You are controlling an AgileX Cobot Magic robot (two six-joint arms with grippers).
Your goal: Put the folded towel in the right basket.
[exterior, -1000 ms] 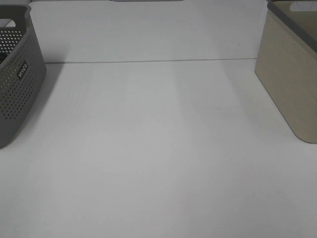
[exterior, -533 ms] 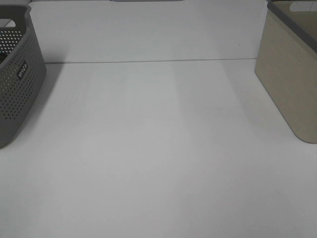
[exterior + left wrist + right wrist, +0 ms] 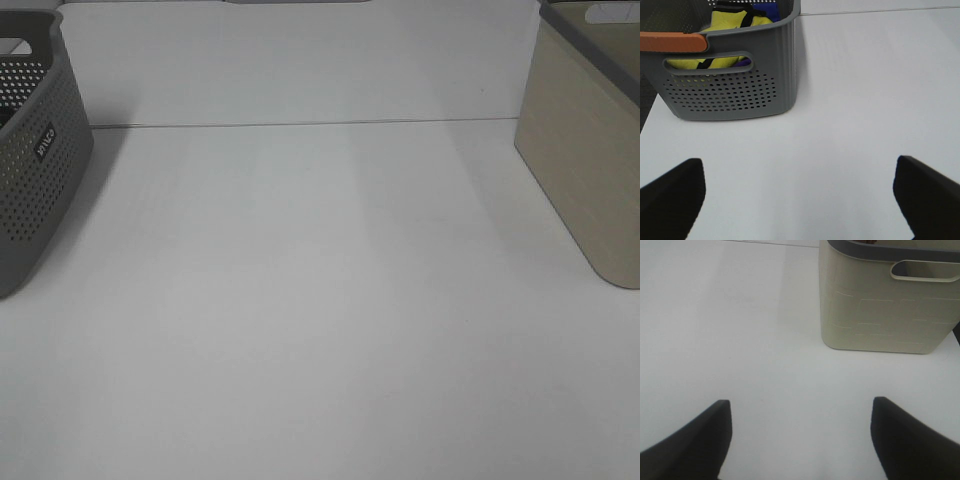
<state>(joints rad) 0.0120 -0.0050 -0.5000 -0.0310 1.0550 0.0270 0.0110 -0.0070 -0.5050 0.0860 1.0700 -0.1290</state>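
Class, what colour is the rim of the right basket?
Dark grey, above a beige body; the right basket shows it best in the right wrist view.

Table (image 3: 320,300) is plain white all over, with just a thin dark line running across it toward the back. Left basket (image 3: 35,160) is mid grey plastic with a dotted grid of little holes in its walls, plus a flat orange bar (image 3: 672,42) along the rim. Inside it there's bright yellow fabric (image 3: 732,22) with black straps and a bit of deep blue. Right basket (image 3: 887,305) is pale beige with faint rectangular outlines on the side and a dark grey rim.
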